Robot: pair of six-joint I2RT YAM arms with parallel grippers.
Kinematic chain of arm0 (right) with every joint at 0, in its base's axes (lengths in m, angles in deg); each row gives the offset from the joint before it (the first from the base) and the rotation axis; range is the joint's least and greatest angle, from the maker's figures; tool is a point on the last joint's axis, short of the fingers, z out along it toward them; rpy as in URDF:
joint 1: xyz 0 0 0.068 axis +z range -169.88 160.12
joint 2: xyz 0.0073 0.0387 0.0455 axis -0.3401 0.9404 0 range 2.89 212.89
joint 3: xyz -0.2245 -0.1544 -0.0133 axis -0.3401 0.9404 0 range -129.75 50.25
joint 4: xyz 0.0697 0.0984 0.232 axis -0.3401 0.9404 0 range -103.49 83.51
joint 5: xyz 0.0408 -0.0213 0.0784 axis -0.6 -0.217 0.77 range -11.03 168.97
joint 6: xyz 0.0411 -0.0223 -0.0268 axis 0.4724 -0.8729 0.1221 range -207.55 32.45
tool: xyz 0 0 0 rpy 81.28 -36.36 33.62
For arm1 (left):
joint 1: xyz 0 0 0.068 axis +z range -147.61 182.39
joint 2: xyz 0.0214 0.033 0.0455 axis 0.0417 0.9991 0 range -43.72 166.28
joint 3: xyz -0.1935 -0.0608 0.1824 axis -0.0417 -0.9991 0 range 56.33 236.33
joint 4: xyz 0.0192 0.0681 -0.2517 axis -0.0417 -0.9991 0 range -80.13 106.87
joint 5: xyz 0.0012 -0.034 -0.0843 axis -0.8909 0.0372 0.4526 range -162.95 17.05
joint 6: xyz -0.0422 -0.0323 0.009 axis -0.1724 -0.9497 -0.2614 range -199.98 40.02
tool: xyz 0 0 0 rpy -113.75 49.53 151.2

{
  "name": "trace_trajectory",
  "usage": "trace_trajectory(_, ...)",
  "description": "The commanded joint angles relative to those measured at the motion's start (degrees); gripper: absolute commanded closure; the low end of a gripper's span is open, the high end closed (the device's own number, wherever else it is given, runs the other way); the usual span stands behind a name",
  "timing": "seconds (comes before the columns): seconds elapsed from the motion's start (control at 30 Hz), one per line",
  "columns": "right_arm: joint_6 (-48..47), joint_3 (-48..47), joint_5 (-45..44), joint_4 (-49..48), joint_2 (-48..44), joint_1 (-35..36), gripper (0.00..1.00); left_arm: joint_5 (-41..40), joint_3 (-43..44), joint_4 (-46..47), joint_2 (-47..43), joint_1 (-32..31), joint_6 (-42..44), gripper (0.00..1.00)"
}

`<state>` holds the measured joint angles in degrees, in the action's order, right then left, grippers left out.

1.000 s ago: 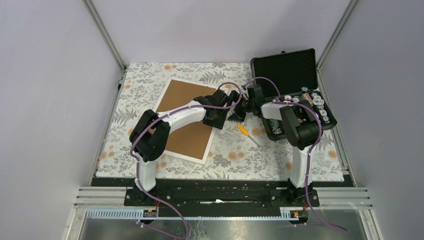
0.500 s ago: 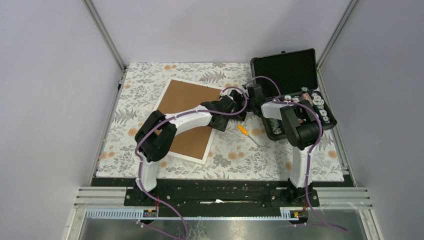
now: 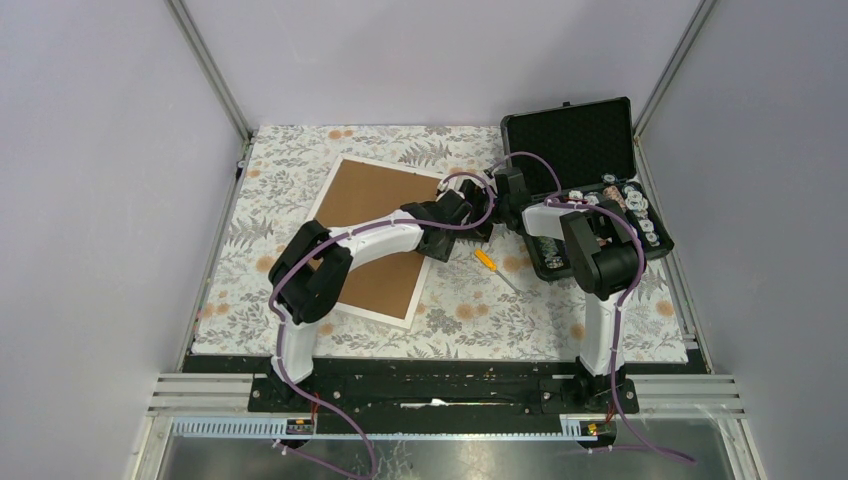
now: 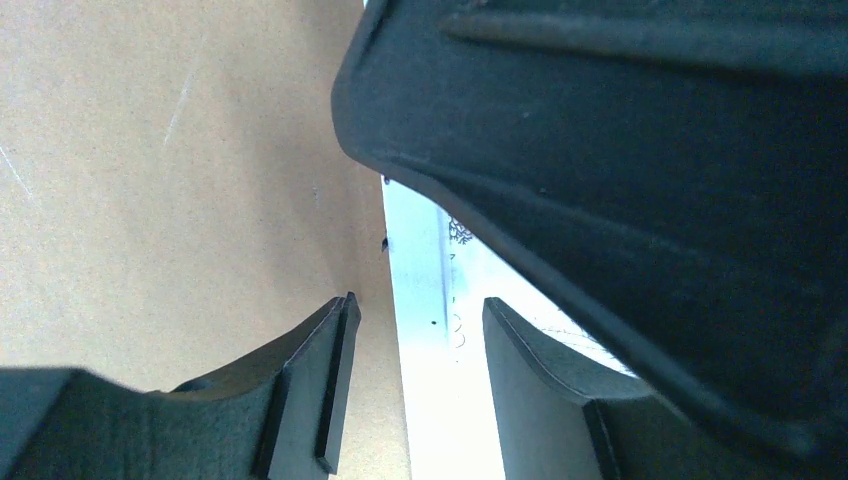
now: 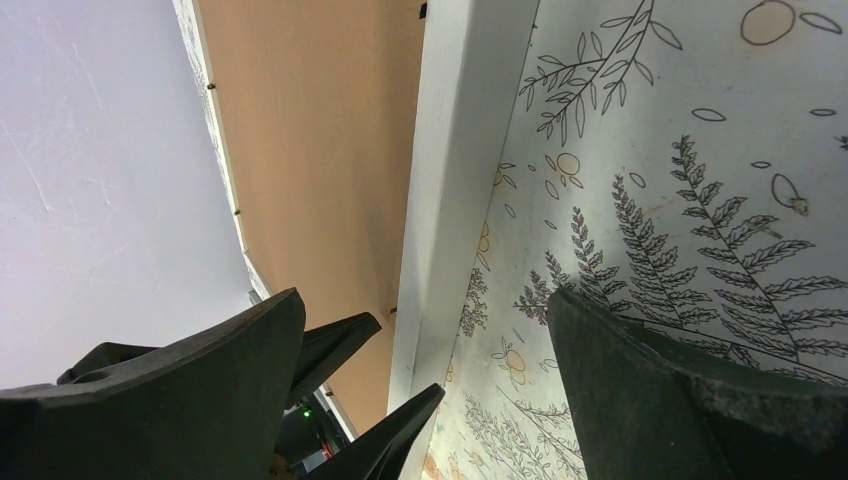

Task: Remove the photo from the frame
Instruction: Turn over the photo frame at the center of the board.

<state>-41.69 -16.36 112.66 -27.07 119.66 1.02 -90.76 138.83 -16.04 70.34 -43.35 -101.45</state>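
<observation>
No legible txt in any view, no readable labels, brands, nos. or signs, top or wrist cams

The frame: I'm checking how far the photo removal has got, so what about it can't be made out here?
- The photo: hidden in all views; the frame lies face down, showing only its brown back.
- Frame's right edge, top external: covered by the left gripper and right gripper; contact unclear.
- Dark specks along the back's edge, right wrist: too small to identify.
</observation>
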Motion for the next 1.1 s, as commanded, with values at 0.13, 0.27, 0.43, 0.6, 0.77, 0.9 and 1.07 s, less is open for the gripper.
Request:
trace_trajectory(0.13, -2.6, 0.4, -2.0, 3.5, 0.2, 0.3, 0.0, 1.2, 1.0, -2.1, 2.9, -0.9, -0.3, 0.45)
trace_trajectory(0.27, -2.7, 0.3, -2.0, 3.5, 0.5, 0.3, 0.0, 2.7, 1.1, -2.1, 4.3, -1.9, -1.0, 0.52)
trace_trajectory(0.43, -2.6, 0.0, -1.7, 3.5, 1.0, 0.3, 0.0, 4.5, 0.2, -2.4, 6.1, -2.4, -2.5, 0.53)
trace_trajectory(0.6, -2.1, -0.2, -1.0, 3.1, 1.8, 0.3, 0.0, 5.3, -0.5, -2.4, 8.1, -2.0, -2.8, 0.64)
trace_trajectory(0.77, -1.4, 0.0, 0.3, 1.9, 2.4, 0.3, 0.01, 6.0, 2.2, -4.2, 7.9, -0.7, -1.9, 0.96)
trace_trajectory(0.9, -1.0, 0.6, 1.4, 1.1, 2.6, 0.3, 0.01, 6.1, 5.1, -5.9, 6.4, 0.2, -1.7, 1.0)
trace_trajectory(1.07, -0.8, 0.9, 3.6, 0.5, 3.0, 0.3, 0.01, 6.8, 8.1, -7.3, 3.0, 1.0, -1.2, 1.0)
